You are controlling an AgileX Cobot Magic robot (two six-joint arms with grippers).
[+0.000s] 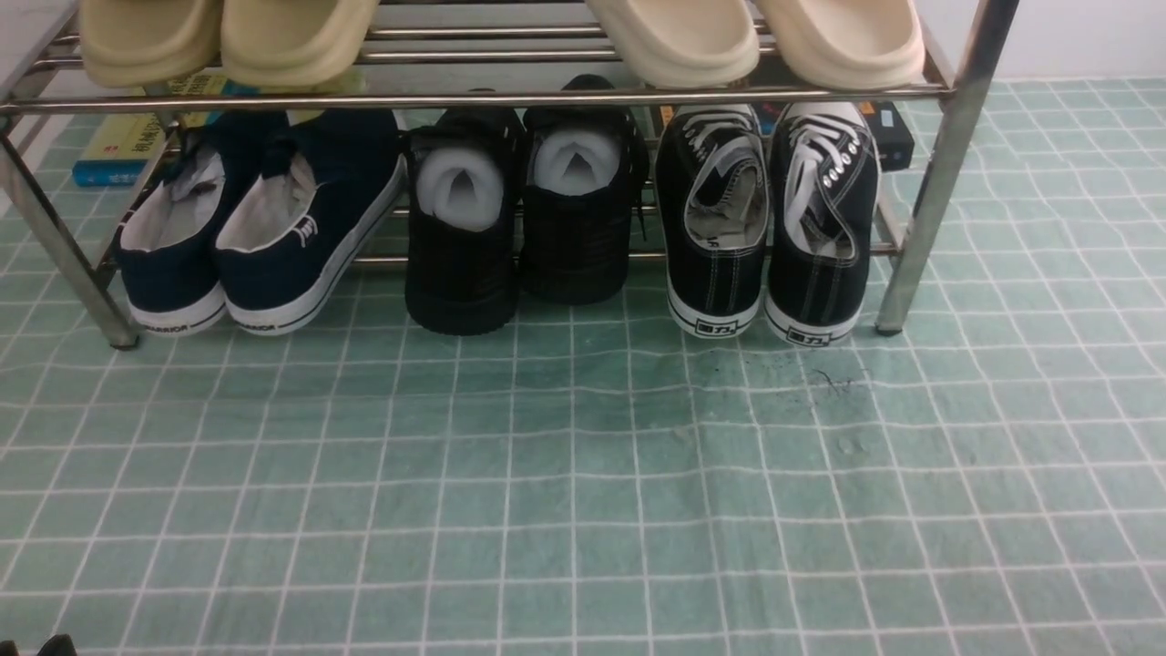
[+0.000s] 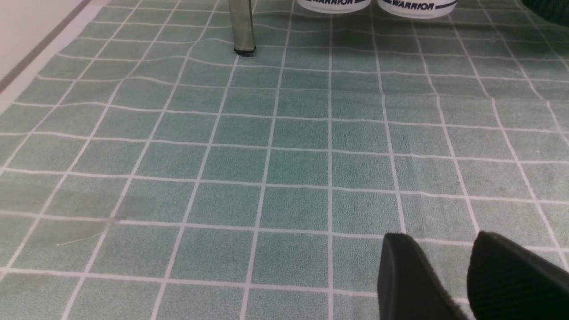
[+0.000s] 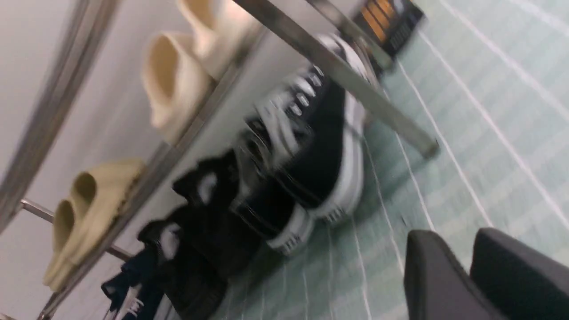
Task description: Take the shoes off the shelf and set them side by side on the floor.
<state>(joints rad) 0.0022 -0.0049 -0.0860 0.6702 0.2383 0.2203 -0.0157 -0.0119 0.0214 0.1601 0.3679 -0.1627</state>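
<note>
Low over the green floor (image 1: 547, 474), the right claw (image 3: 466, 266) angled before the shelf (image 1: 934, 182), its fingers slightly parted and empty; the left claw (image 2: 440, 271) likewise. The black canvas sneakers (image 1: 770, 228) sat on the lower tier, heels past its front bar, beside the end leg

Black sneakers (image 1: 824, 214) (white laces), green floor (image 1: 547, 510)

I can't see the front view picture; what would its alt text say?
Black canvas sneakers with white laces sit at the right of a silver rack's lower tier, beside black shoes and navy slip-ons, above a pale green gridded floor.
</note>
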